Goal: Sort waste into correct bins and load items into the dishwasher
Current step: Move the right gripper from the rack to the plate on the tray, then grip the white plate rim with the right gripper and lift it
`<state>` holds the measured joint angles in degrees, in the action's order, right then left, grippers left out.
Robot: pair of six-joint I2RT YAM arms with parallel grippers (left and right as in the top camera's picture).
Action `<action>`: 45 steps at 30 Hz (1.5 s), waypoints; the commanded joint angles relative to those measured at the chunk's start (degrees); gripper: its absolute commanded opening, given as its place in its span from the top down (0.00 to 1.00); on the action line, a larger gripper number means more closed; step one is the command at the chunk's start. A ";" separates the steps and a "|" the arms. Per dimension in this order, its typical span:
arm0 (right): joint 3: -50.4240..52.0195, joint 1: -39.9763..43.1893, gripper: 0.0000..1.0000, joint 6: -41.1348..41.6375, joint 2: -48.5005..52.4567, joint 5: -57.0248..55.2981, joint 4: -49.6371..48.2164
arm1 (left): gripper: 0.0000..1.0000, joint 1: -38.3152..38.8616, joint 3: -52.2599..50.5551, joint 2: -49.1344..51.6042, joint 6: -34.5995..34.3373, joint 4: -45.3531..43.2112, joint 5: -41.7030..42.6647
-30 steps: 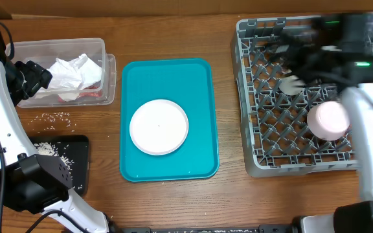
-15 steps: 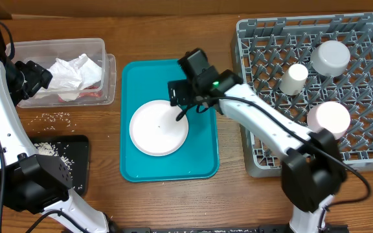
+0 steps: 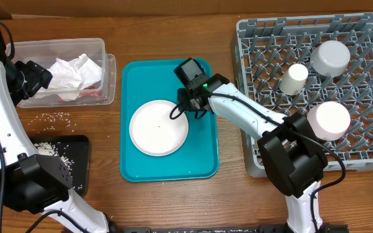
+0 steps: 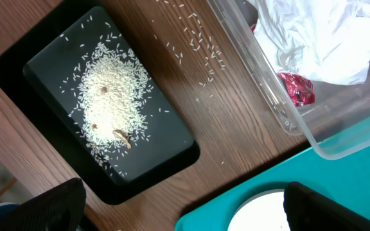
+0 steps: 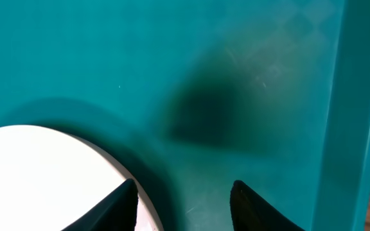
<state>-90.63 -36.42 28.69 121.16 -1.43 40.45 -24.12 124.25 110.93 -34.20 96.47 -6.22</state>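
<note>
Hovering at the pale plate (image 3: 158, 127)'s rim, the right gripper (image 5: 184, 208) is holding its fingers spread — the left gripper (image 4: 185, 196) is gaping wide too, empty.

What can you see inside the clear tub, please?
The tub holds a crumpled white napkin and a red wrapper. Anything beneath the napkin is covered.

Teal tray (image 3: 201, 160) lies flat in the middle of the brown wood-grain bench (image 3: 173, 204), long sides running front to back.
</note>
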 commanded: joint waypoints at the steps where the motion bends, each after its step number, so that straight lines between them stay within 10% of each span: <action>1: -0.28 -0.26 0.51 3.34 2.19 0.68 0.90 | 0.00 -0.13 1.14 -0.46 -0.52 0.13 -0.79; 28: -4.39 2.05 0.53 2.84 -0.92 4.13 8.37 | 0.00 -0.13 1.14 -0.46 -0.52 0.13 -0.79; 38: -3.45 -0.83 0.27 -12.70 -2.10 13.46 7.63 | 0.00 -0.13 1.14 -0.46 -0.52 0.13 -0.79; 45: -0.72 -3.02 0.32 -12.41 -0.09 13.00 3.56 | 0.00 -0.13 1.14 -0.46 -0.52 0.13 -0.79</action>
<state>-92.84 -39.38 17.54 121.34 11.18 45.21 -24.12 124.25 110.93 -34.20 96.47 -6.22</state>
